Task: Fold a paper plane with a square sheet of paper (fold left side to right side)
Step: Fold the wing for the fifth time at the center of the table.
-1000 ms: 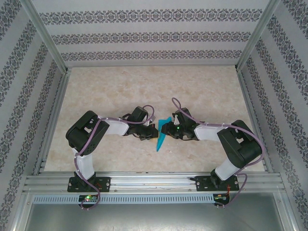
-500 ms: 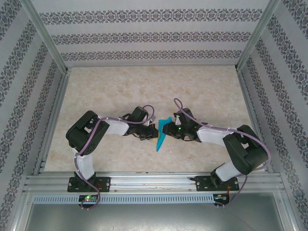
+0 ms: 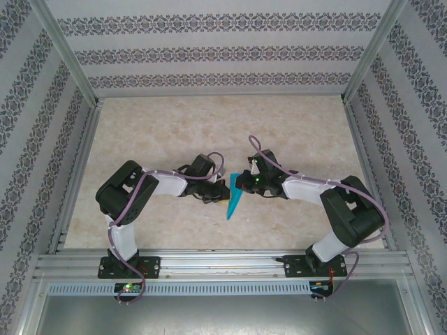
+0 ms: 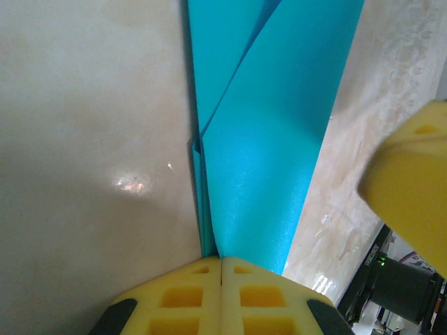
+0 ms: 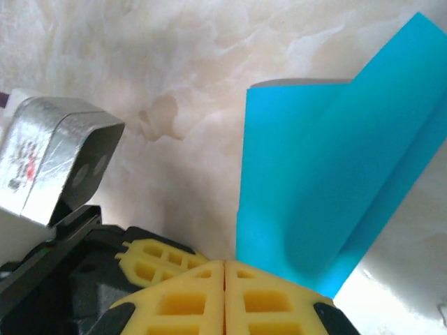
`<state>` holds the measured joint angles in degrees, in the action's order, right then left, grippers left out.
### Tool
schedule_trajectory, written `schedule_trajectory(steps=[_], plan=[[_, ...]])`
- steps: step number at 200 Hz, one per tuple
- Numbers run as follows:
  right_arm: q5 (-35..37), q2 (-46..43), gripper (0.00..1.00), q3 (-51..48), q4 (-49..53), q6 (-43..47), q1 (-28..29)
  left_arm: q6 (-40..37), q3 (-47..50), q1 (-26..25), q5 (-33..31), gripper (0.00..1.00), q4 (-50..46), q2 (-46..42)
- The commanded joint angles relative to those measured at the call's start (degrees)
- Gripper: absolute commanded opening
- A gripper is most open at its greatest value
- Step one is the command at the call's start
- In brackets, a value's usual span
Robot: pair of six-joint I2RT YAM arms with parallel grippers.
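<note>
The square sheet of paper (image 3: 233, 204), by now a narrow teal dart with layered folds, is lying about midway between the table's (image 3: 209, 125) left and right edges, closer to the near edge than the far one, its tip pointing at the near edge. The 2 arms are meeting over its far end. The left gripper (image 3: 221, 191) is sitting with its yellow pads pressed together right at the paper's (image 4: 265, 174) long left crease, as the left wrist view is showing (image 4: 221, 269); it is probably pinning that edge down, though whether a layer is caught between the pads is not clear. The change is happening on the other side: the right gripper (image 3: 242, 183), whose jaws were standing apart a second ago, is now closing its pads flush together (image 5: 223, 269) where the raised, curling flap of the paper (image 5: 314, 188) is running down to them, but it is closing empty, just beside that flap. The flap that was showing from above beside this gripper is now mostly hiding under it. For the task this is suggesting that the right gripper is free of the flap, with the left side anchored; carrying the flap across and pressing a crease is not yet done.
</note>
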<state>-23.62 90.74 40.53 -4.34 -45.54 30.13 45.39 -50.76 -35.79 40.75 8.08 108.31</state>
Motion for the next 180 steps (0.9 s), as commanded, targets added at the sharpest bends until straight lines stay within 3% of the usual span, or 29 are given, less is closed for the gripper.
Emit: schedule_trajectory(steps=[1,180], plan=[[-0.82,2.38,0.06,1.65,0.73,1.33,-0.02,-1.63,0.58,-1.31,-5.06,0.00,-2.60,4.47],[1.27,5.75,0.02,-0.87,1.88,1.51,-0.25,-0.63,2.57,-2.27,-5.32,0.00,-0.85,4.54]])
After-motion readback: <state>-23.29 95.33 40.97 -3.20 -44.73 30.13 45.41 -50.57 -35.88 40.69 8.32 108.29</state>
